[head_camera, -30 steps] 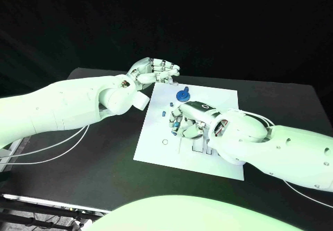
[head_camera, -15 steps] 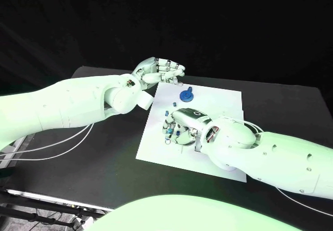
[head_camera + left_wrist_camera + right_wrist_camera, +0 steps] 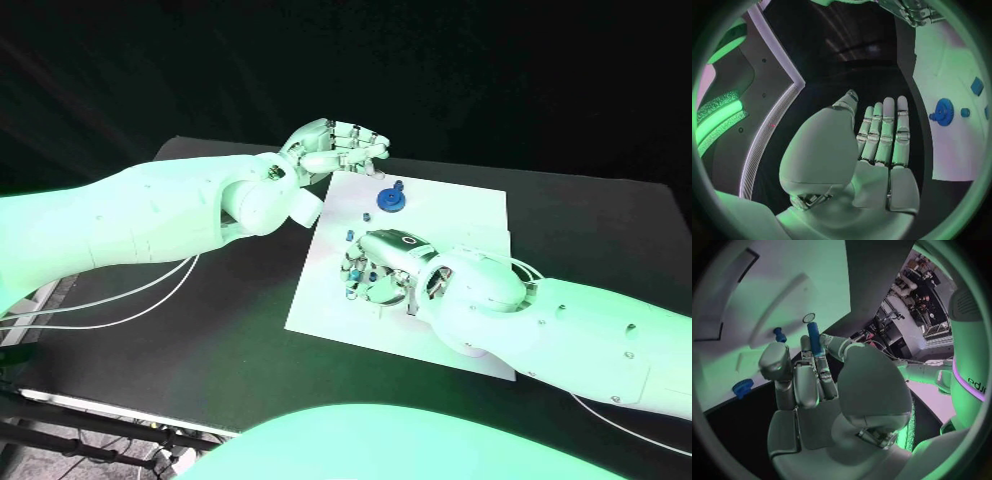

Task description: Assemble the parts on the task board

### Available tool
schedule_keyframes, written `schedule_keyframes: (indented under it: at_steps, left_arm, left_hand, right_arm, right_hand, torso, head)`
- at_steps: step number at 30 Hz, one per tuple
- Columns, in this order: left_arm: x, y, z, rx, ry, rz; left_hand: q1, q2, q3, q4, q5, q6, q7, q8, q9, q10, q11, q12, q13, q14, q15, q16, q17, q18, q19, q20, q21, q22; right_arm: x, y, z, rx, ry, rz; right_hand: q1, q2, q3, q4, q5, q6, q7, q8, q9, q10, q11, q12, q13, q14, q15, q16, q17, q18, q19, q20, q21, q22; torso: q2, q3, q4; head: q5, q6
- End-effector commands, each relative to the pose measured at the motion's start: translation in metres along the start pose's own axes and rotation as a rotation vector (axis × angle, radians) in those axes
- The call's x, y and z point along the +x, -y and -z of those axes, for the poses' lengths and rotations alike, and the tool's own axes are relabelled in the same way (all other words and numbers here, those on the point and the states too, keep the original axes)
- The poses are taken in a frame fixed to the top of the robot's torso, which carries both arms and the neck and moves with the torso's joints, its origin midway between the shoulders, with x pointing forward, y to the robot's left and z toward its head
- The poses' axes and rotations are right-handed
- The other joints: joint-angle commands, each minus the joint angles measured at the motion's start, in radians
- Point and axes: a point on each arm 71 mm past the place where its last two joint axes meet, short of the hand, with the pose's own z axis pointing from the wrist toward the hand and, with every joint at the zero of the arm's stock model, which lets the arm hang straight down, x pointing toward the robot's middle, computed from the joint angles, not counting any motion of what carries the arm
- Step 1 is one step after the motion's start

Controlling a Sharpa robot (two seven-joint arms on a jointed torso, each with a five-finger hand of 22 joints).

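Observation:
The white task board lies in the middle of the black table. My right hand hovers low over the board's left half and pinches a blue peg between thumb and fingers, the peg standing out past the fingertips. A blue gear sits near the board's far edge. A small circle is drawn on the board close to the peg's tip. My left hand hangs off the board's far left corner, its fingers straight and side by side, holding nothing.
Small blue pieces lie on the board beside the gear, and another sits near my right hand. Dark corner lines are marked on the board. Black table spreads to the left of the board.
My right hand has slid a little toward the board's near left side with the peg in it. The left hand has barely moved.

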Motion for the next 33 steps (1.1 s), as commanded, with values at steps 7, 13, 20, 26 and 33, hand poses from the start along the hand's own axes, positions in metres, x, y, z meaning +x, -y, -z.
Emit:
schedule_keyframes:
  at_steps: [7,13,20,26,33]
  left_arm:
    - [0.0028,0.0011,-0.0009,0.008,-0.021,0.004]
    - [0.0030,0.0011,-0.0009,0.007,-0.022,0.004]
    - [0.0031,0.0011,-0.0009,0.007,-0.022,0.004]
    - [0.0032,0.0011,-0.0008,0.007,-0.023,0.004]
    - [0.0030,0.0011,-0.0007,0.006,-0.023,0.003]
  left_hand:
    - [-0.003,0.007,0.004,0.004,0.002,-0.008,0.019,0.001,-0.001,-0.004,0.003,0.006,-0.002,-0.008,0.001,0.004,-0.004,0.004,0.007,0.000,-0.008,-0.003]
    - [-0.003,0.007,0.004,0.004,0.002,-0.008,0.019,0.001,-0.001,-0.004,0.003,0.006,-0.002,-0.008,0.001,0.004,-0.004,0.004,0.007,0.000,-0.008,-0.003]
    - [-0.003,0.007,0.004,0.004,0.002,-0.008,0.019,0.001,-0.001,-0.004,0.003,0.006,-0.002,-0.008,0.001,0.004,-0.004,0.004,0.007,0.000,-0.008,-0.003]
    - [-0.003,0.007,0.004,0.004,0.002,-0.008,0.019,0.001,-0.001,-0.004,0.003,0.006,-0.002,-0.008,0.001,0.004,-0.004,0.004,0.007,0.000,-0.008,-0.003]
    - [-0.003,0.007,0.004,0.004,0.002,-0.008,0.019,0.001,-0.001,-0.004,0.003,0.006,-0.002,-0.008,0.001,0.004,-0.004,0.004,0.007,0.000,-0.008,-0.003]
  right_arm:
    - [0.0060,-0.0017,0.0003,-0.010,-0.062,0.021]
    - [0.0068,0.0007,-0.0004,-0.003,-0.070,0.022]
    - [0.0089,-0.0001,-0.0022,-0.002,-0.074,0.021]
    - [0.0100,0.0011,-0.0036,0.012,-0.064,0.028]
    - [0.0101,0.0042,-0.0049,0.035,-0.055,0.049]
  right_hand:
    - [0.013,0.020,0.050,-0.042,0.003,-0.006,0.004,0.007,0.002,0.050,-0.059,0.003,0.001,0.019,-0.007,0.002,0.000,-0.014,-0.001,0.000,-0.004,0.020]
    - [0.013,0.021,0.050,-0.043,0.003,-0.006,0.004,0.007,0.002,0.050,-0.059,0.003,0.001,0.019,-0.006,0.003,0.001,-0.014,-0.001,0.000,-0.004,0.021]
    - [0.013,0.021,0.050,-0.043,0.003,-0.006,0.004,0.007,0.002,0.050,-0.059,0.003,0.001,0.019,-0.006,0.003,0.001,-0.014,-0.001,0.000,-0.004,0.021]
    - [0.013,0.021,0.051,-0.044,0.002,-0.007,0.005,0.008,0.003,0.050,-0.058,0.003,0.002,0.019,-0.006,0.003,0.001,-0.014,-0.001,0.000,-0.003,0.022]
    - [0.005,0.010,0.037,-0.046,-0.069,-0.005,0.005,0.014,0.009,0.054,-0.061,0.005,0.004,0.019,-0.005,0.004,0.003,-0.015,0.000,0.001,0.000,0.024]
  torso:
    - [0.000,0.0009,0.0000]
    - [0.000,0.0001,0.0002]
    - [0.001,0.0002,0.0000]
    - [0.000,0.0001,0.0004]
    - [0.000,-0.0003,-0.0004]
  head:
    - [0.001,0.000]
    - [0.003,0.000]
    - [0.002,0.000]
    - [0.002,0.000]
    - [0.002,0.000]
